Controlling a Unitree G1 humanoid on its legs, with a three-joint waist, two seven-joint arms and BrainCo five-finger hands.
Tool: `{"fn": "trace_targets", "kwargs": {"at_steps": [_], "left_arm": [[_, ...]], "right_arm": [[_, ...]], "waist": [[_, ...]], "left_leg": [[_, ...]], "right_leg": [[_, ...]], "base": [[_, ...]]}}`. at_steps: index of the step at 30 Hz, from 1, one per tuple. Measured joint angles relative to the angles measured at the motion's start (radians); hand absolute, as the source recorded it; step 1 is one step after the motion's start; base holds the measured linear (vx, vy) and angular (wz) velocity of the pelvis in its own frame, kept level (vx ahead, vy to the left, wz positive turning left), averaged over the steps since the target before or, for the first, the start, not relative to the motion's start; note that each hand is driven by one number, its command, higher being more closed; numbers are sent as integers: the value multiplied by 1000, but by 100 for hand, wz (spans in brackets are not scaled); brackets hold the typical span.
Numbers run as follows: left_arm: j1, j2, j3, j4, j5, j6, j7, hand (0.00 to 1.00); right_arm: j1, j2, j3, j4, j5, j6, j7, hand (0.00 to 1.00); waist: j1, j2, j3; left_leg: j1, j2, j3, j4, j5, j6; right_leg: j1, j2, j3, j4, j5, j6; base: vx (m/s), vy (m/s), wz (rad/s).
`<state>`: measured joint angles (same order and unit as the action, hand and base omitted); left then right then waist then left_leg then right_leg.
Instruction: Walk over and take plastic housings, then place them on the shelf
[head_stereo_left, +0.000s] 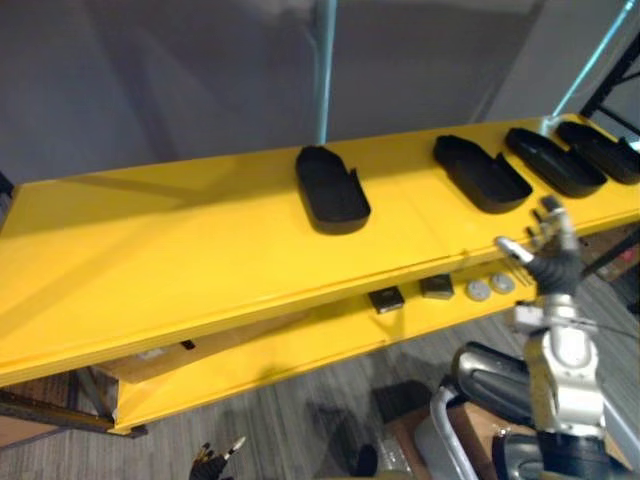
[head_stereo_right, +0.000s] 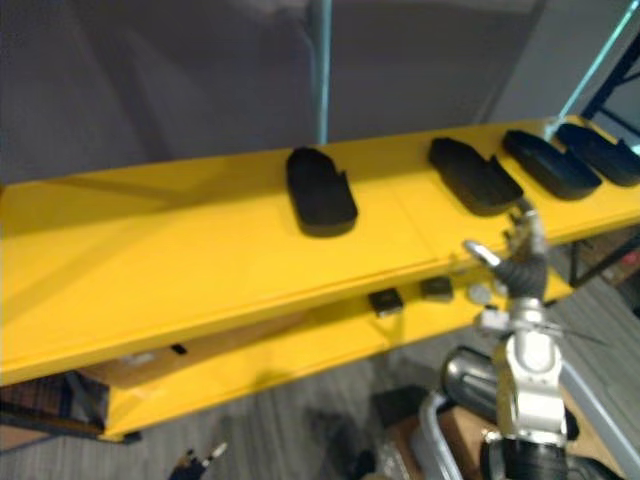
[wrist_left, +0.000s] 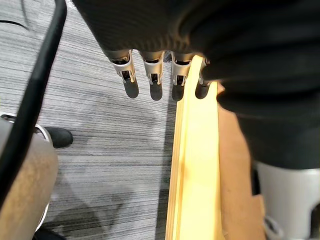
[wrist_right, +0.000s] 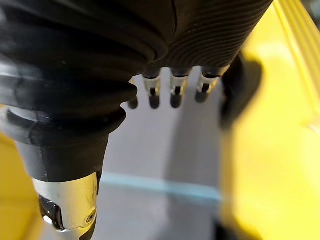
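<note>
Yellow shelf (head_stereo_left: 200, 250) w/ black housings (head_stereo_left: 332, 190); right hand (head_stereo_left: 548, 262) spread, empty, nearest housing (head_stereo_left: 482, 173) just beyond it. A careless reach cd shove it backwards.

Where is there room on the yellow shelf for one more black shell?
The long yellow shelf top is bare left of the leftmost black plastic housing. A smaller gap lies between it and the second housing. The right end is crowded: second, third housing and fourth housing lie close, right hand at the front edge.
</note>
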<state>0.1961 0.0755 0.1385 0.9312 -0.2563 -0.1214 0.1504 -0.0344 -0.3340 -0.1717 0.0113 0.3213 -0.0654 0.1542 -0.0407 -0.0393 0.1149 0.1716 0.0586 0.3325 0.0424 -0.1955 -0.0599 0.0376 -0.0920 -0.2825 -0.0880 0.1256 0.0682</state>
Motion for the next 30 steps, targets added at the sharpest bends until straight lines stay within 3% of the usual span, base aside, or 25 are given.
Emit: {"fn": "trace_targets", "kwargs": {"at_steps": [11,18,20,25,30], "left_arm": [[0,5,2,-5,1,2,-3,0],[-1,37,3,-6,1,4,-7,0],[-2,39,3,-6,1,5,-8,0],[-1,37,-6,-6,1,9,-21,0],[-3,41,-37,-5,4,22,-26,0]], "right_arm": [[145,72,30,103,32,78,140,0],[189,83,129,199,26,201,316,0],[189,83,157,237,21,206,340,0],[187,83,207,311,12,223,372,0],[186,85,245,451,-73,229,352,0]], "waist": [[-3,-12,8],[-3,-21,13],[-3,-20,13],[0,-20,13],[3,-20,14]], "left_leg": [[2,0,-4,-7,7,0],[3,0,5,-8,6,-1],[3,0,5,-8,6,-1],[2,0,4,-8,6,-1],[2,0,2,-7,6,-1]], "right_leg": [[2,0,-8,0,0,1],[0,0,0,0,1,2],[0,0,0,0,1,2],[1,0,-1,0,1,2],[2,0,-4,0,1,2]], "base": [[-9,-3,1],[-2,2,-3],[0,0,0],[0,0,0],[0,0,0]]}}
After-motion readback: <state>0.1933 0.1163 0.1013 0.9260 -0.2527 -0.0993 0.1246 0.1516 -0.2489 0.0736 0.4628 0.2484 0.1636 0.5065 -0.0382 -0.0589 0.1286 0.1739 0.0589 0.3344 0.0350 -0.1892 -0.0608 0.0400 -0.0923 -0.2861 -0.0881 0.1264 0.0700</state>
